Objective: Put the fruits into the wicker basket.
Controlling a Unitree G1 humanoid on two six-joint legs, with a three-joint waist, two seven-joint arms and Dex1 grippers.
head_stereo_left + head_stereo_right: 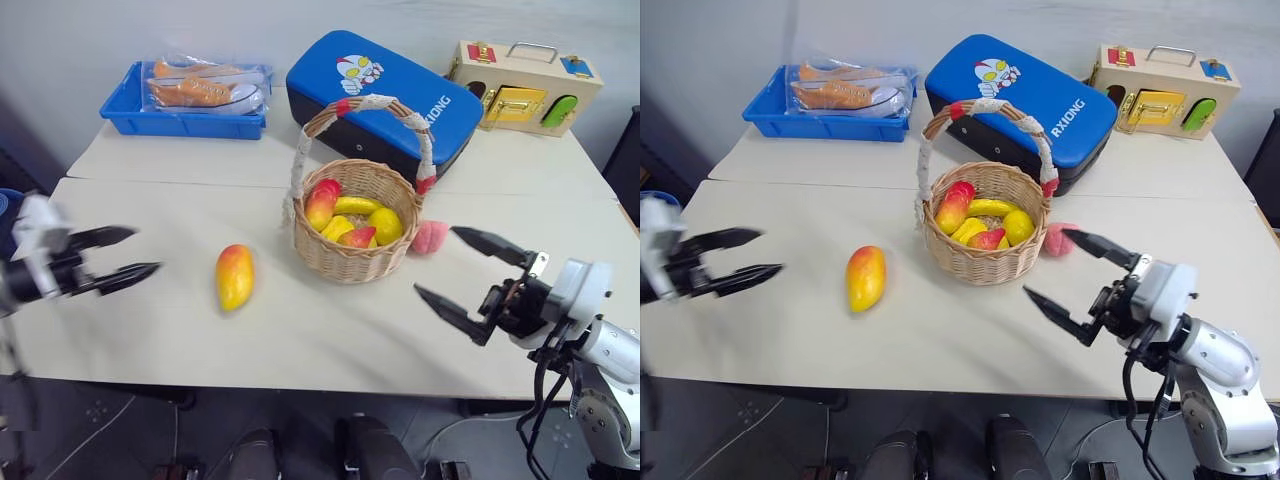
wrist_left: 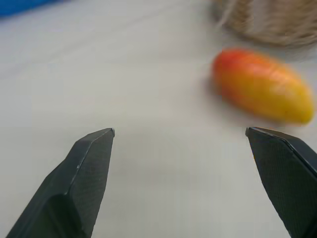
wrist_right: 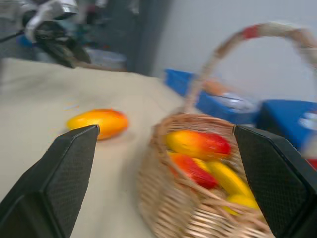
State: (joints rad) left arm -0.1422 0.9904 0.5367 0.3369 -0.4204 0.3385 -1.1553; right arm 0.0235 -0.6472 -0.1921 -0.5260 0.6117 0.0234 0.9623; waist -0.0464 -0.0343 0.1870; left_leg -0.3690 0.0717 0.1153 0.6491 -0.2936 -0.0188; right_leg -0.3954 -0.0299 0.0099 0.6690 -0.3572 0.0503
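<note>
A yellow-orange, red-tipped mango (image 1: 235, 277) was seen left of the wicker basket (image 1: 352, 258), the peach (image 1: 431, 237) half-hidden behind; both grippers were spread empty.

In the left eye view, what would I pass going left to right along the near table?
left gripper → mango → wicker basket → pink peach → right gripper

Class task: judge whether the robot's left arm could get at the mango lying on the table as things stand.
Probably yes: the left gripper has its jaws open, and bare table lies between it and the mango; the wicker basket stands beyond.
</note>
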